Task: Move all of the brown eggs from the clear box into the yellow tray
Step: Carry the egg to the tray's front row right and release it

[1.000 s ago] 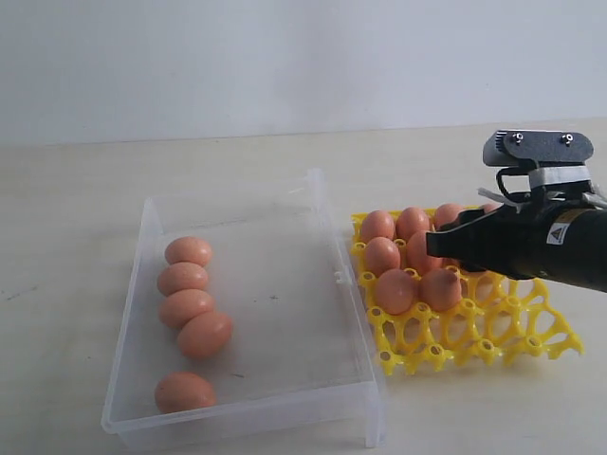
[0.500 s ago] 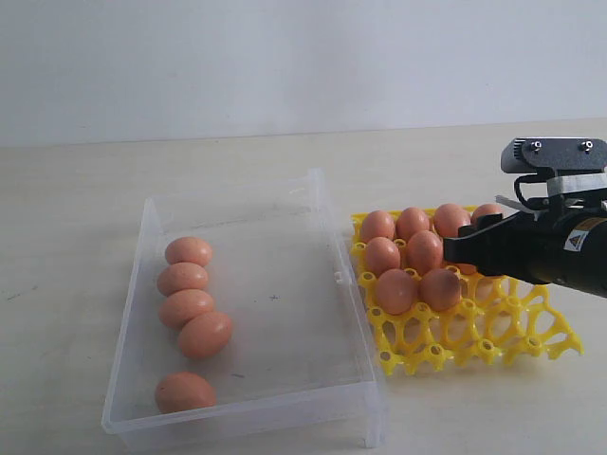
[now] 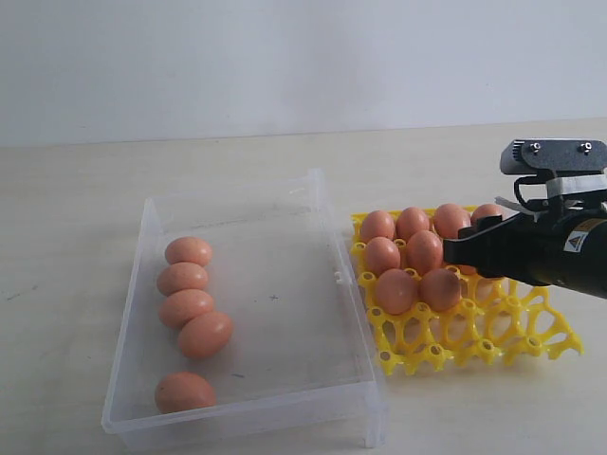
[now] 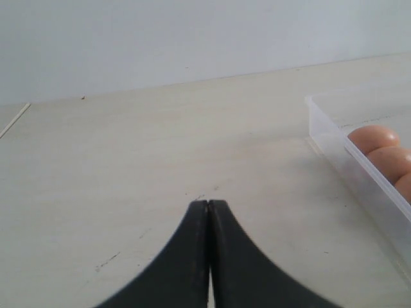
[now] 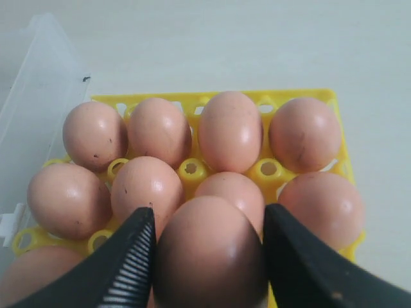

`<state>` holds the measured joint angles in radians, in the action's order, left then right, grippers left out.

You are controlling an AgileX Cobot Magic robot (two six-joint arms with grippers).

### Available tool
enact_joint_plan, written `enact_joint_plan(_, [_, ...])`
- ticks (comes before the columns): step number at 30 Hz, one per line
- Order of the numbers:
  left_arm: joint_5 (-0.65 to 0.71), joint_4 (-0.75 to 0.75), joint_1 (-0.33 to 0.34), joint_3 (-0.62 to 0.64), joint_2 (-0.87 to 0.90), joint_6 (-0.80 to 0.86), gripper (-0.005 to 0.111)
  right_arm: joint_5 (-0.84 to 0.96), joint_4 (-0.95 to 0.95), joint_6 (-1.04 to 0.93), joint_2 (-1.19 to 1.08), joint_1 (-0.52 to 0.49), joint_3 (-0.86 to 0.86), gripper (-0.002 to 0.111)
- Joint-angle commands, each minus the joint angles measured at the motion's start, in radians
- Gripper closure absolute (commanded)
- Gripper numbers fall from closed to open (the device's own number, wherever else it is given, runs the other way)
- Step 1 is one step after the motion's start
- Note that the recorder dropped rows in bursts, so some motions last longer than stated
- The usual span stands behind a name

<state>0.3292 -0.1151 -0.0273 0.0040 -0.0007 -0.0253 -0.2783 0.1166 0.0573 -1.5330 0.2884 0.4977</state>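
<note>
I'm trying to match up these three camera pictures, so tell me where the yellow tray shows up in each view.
Exterior view: the yellow tray lies right of centre, just right of the clear box.
Left wrist view: not in it.
Right wrist view: the yellow tray fills the middle, holding brown eggs.
Shared landmark: the clear box, also at one edge of the left wrist view and in a corner of the right wrist view.

Orange-brown eggs (image 3: 205, 334), a few flecked with dark specks, stand out against a colourless clear box (image 3: 285, 284) and a bright yellow tray (image 3: 434, 354). The counter (image 3: 76, 190) is pale cream with faint dark scuffs, the wall (image 3: 285, 57) a bluish off-white. The left fingers (image 4: 186, 256) and right fingers (image 5: 131, 256) are black, one of the right ribbed in grey. A grey bracket (image 3: 555, 152) and white band (image 3: 560, 178) top the black right arm (image 3: 531, 256).
</note>
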Motion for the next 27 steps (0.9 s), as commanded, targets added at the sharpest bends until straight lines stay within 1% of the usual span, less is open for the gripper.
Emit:
enact_joint_plan(1, [-0.013, -0.001, -0.001, -0.004, 0.001, -0.006, 0.107, -0.005, -0.003, -0.003, 0.001, -0.006, -0.004, 0.091])
enact_joint_plan(7, [-0.013, -0.001, -0.001, -0.004, 0.001, -0.006, 0.107, -0.007, -0.003, 0.014, 0.001, -0.006, -0.004, 0.061])
enact_joint_plan(10, [-0.013, -0.001, -0.001, -0.004, 0.001, -0.006, 0.107, -0.007, -0.003, 0.025, 0.001, -0.006, -0.004, 0.051])
enact_joint_plan(12, [-0.013, -0.001, -0.001, -0.004, 0.001, -0.006, 0.107, -0.007, -0.003, 0.025, 0.001, -0.006, -0.004, 0.050])
enact_joint_plan(22, [-0.013, -0.001, -0.001, -0.004, 0.001, -0.006, 0.107, -0.007, -0.003, 0.029, 0.001, -0.006, -0.004, 0.050])
enact_joint_plan(27, [-0.013, -0.001, -0.001, -0.004, 0.001, -0.006, 0.107, 0.018, -0.003, 0.093, 0.031, -0.003, -0.001, 0.050])
